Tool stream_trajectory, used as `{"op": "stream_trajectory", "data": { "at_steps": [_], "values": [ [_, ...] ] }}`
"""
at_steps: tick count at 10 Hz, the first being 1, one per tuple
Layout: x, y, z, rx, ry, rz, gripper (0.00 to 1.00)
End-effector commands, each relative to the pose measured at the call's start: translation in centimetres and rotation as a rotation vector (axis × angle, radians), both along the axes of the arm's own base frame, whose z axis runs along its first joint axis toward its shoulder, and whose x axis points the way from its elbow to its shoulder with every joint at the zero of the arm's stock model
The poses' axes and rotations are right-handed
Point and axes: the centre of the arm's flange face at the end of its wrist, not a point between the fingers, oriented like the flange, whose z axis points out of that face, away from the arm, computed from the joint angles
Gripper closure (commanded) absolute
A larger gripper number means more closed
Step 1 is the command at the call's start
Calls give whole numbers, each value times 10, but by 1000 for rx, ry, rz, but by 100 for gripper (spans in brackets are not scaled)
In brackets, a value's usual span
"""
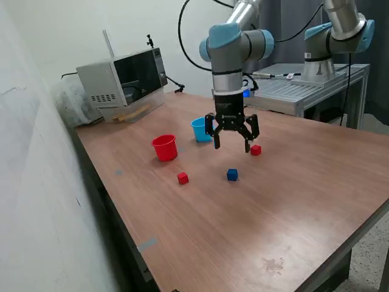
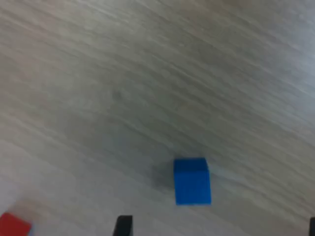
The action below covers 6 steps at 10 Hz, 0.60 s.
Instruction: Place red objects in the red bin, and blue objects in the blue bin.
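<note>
My gripper (image 1: pixel 231 143) hung above the table (image 1: pixel 292 201) with its jaws spread wide, nothing between them. In the wrist view a blue cube (image 2: pixel 192 180) lay near one fingertip (image 2: pixel 123 225), off the centre line, with a red corner (image 2: pixel 14 226) at the frame edge. In the exterior view the blue cube (image 1: pixel 232 174) sat at about 6 o'clock from my gripper, one red cube (image 1: pixel 256 149) just beside it at 3 o'clock, and another red cube (image 1: pixel 182 177) at 8 o'clock. The only other blue was a bit behind my arm, unclear. Risk, as I judged it: descending off-centre, a finger could land on the cube or knock it away. The red cup (image 1: pixel 165 147) stood at 9 o'clock and the light blue cup (image 1: pixel 200 129) at 10 o'clock. I couldn't see any contents in either.
</note>
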Motion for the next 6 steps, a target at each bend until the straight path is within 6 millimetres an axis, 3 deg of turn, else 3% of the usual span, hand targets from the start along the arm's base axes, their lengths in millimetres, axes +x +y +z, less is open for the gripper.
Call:
{"op": "stream_trajectory", "data": {
  "at_steps": [1, 6],
  "values": [
    [-5, -3, -25, -8, -13, 4, 0],
    [-14, -8, -48, -11, -21, 8, 0]
  ]
}}
